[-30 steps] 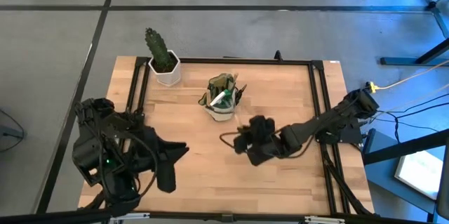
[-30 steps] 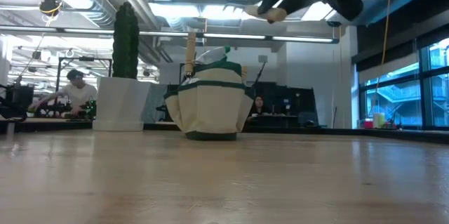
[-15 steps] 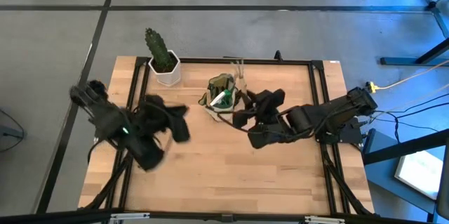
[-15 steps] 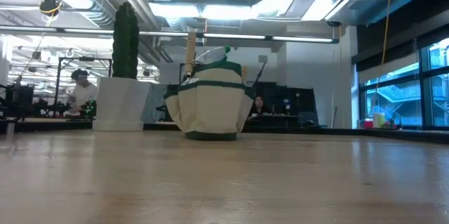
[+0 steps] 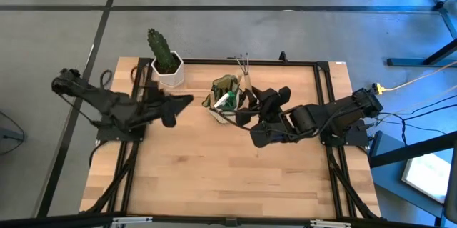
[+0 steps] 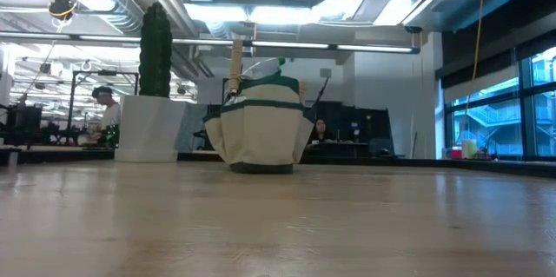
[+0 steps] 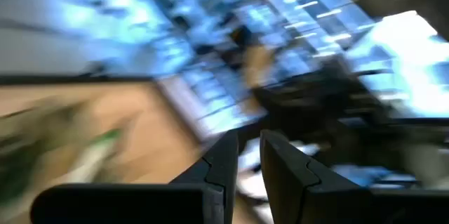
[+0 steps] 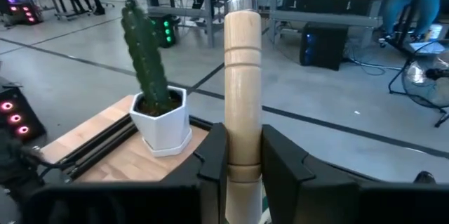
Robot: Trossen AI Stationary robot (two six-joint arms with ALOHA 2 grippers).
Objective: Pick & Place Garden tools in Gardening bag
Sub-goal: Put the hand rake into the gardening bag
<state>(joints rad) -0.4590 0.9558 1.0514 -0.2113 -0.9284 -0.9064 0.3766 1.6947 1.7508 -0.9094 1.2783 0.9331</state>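
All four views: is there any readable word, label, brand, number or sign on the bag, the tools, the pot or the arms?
None can be read.
Gardening bag: plain fabric, no lettering visible.
White pot with the cactus: no print.
Wooden handle held in the right end effector: bare wood, no mark.
Left end effector: its view is motion-blurred; nothing legible.
Room behind the table: screens and fixtures too small to read.

arms: two, matte black, jointed | fingers (image 8: 210, 157): dark, flat, angular | cables: black, looped at wrists
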